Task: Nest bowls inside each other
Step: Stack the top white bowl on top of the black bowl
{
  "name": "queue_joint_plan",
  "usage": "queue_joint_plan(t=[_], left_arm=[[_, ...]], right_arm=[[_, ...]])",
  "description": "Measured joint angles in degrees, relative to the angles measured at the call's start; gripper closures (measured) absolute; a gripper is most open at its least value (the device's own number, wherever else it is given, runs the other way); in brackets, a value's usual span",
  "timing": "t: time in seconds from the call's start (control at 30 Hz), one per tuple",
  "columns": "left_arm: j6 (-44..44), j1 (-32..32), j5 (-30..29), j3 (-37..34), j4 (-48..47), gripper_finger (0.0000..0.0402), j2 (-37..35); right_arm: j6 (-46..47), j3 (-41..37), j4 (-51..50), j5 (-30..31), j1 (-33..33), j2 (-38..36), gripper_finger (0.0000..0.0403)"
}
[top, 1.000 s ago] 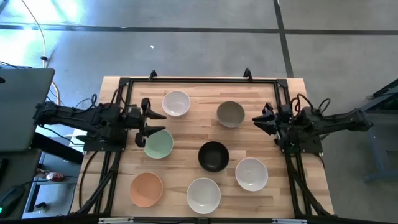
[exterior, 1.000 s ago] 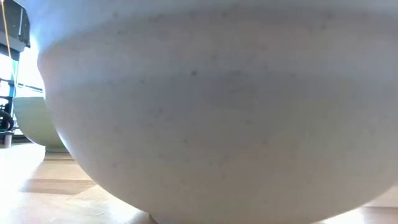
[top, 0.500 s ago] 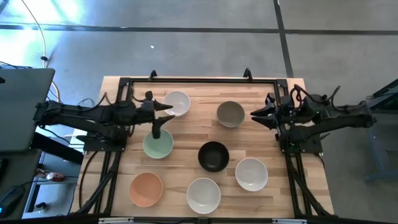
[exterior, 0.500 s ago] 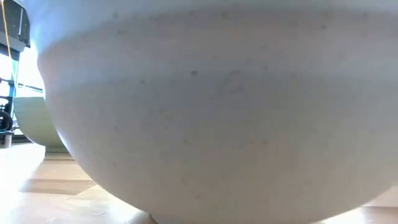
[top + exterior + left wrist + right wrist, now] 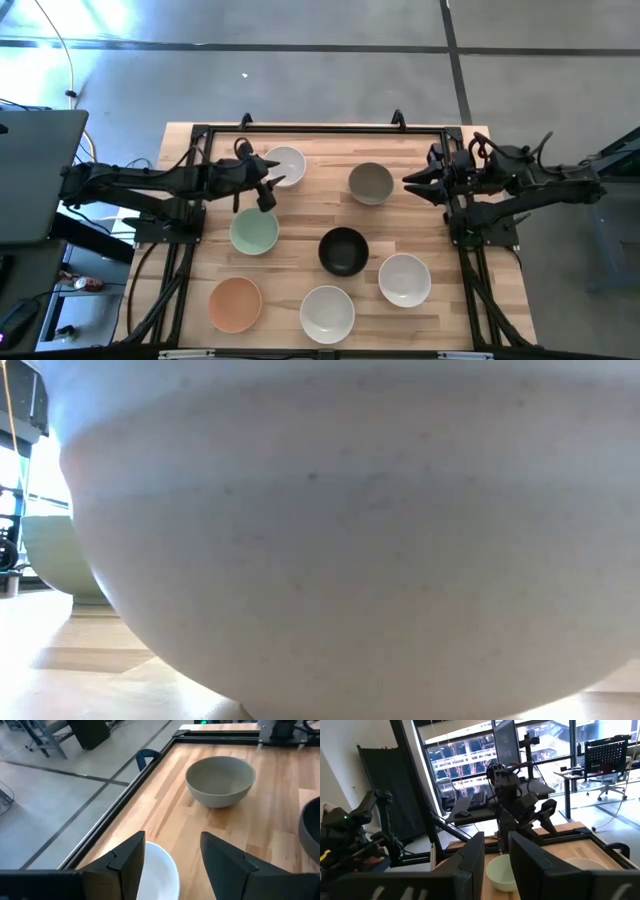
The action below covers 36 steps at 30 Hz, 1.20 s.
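The left gripper (image 5: 265,186), fingers (image 5: 227,865) parted and empty, hangs just over the near rim of the far-left white bowl (image 5: 287,165), much nearer it than the right gripper (image 5: 412,184), fingers slightly apart.

Low view blocked almost wholly by white bowl (image 5: 340,540); black bowl (image 5: 311,827) cut by left wrist view edge.

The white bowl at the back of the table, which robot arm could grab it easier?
Probably the left. The left gripper is open and right at that white bowl, while the right gripper sits beyond the grey bowl.
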Motion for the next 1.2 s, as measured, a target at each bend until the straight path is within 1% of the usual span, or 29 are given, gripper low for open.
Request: queue_joint_plan(t=[0.1, 0.13, 0.2, 0.3, 0.33, 0.37, 0.4, 0.57, 0.63, 0.73, 0.83, 1.07, 1.2], left_arm=[[0.0, 1.7, 1.3, 0.0, 0.0, 0.0220, 0.0], [0.0, 2.1, 2.5, 0.0, 0.1, 0.0220, -0.1], [-0.1, 2.7, 6.1, 0.0, 0.8, 0.0220, -0.4], [-0.3, 2.5, 13.1, 0.1, 2.2, 0.0220, -0.5], [-0.5, 2.3, 14.7, 0.1, 2.1, 0.0220, -0.4], [-0.5, 2.0, 15.1, 0.1, 2.0, 0.0220, -0.4], [-0.4, 1.6, 14.1, 0.1, 1.4, 0.0220, -0.2], [-0.2, 1.2, 3.8, 0.0, -3.7, 0.0220, 0.3], [0.0, 1.7, 2.0, 0.0, -6.1, 0.0220, 0.7], [1.2, 2.9, 1.9, 0.0, -9.4, 0.0220, 2.1], [1.8, 3.7, 2.0, 0.0, -11.8, 0.0220, 4.9], [1.4, 4.6, 5.6, 0.0, -10.8, 0.0220, 11.4], [1.5, 4.6, 6.3, 2.2, -11.2, 0.0220, 14.9]], right_arm=[[0.0, 0.0, 0.1, 0.1, 0.0, 0.3, 0.0325], [0.0, 0.0, 0.1, 0.1, 0.0, 0.3, 0.0325], [0.0, 0.0, 0.1, 0.1, 0.0, 0.4, 0.0325], [0.1, 0.0, 0.1, 0.1, 0.0, 0.6, 0.0325], [0.1, 0.0, 0.1, 0.1, 0.0, 0.7, 0.0325], [0.1, 0.0, 0.1, 0.1, 0.0, 0.8, 0.0325], [0.1, 0.0, 0.1, 0.1, 0.0, 0.7, 0.0325], [0.6, 0.0, 0.1, 0.1, 0.0, 1.1, 0.0325], [1.2, 0.0, 0.2, 0.2, 0.0, 1.4, 0.0325], [1.1, 0.0, 0.1, 0.3, 0.0, 2.0, 0.0325], [1.2, 0.0, 0.2, 1.2, 0.0, 2.6, 0.0325], [2.8, 0.0, 0.2, 1.3, 0.0, 4.1, 0.0325], [3.3, 0.0, 0.2, 1.2, 0.0, 4.1, 0.0325]])
